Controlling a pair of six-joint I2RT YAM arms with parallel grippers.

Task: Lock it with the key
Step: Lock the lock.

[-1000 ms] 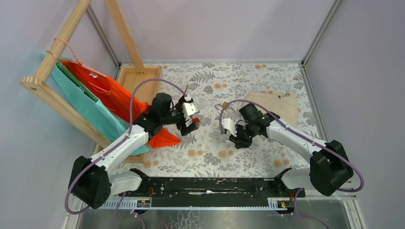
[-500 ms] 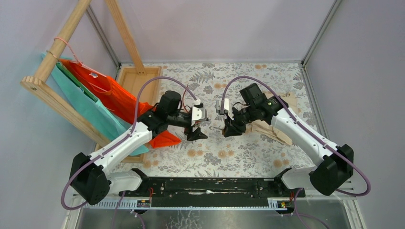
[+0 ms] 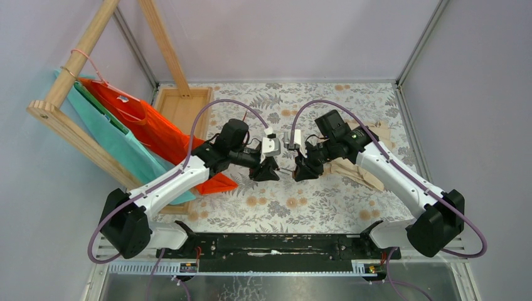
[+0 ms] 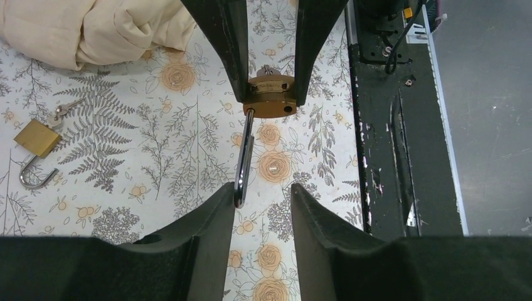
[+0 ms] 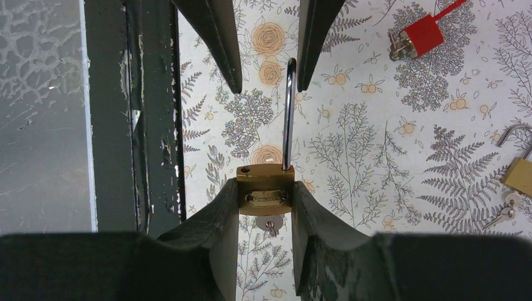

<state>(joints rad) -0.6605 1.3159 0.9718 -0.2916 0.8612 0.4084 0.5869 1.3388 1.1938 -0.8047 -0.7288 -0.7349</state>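
Right jaws pinch brass padlock [image 5: 265, 189], facing left jaws.

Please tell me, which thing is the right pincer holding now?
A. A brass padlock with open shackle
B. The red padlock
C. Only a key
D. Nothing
A: in the right wrist view, the right pincer clamps the brass padlock by its body, with the shackle open and pointing away, while the red padlock lies apart on the table.
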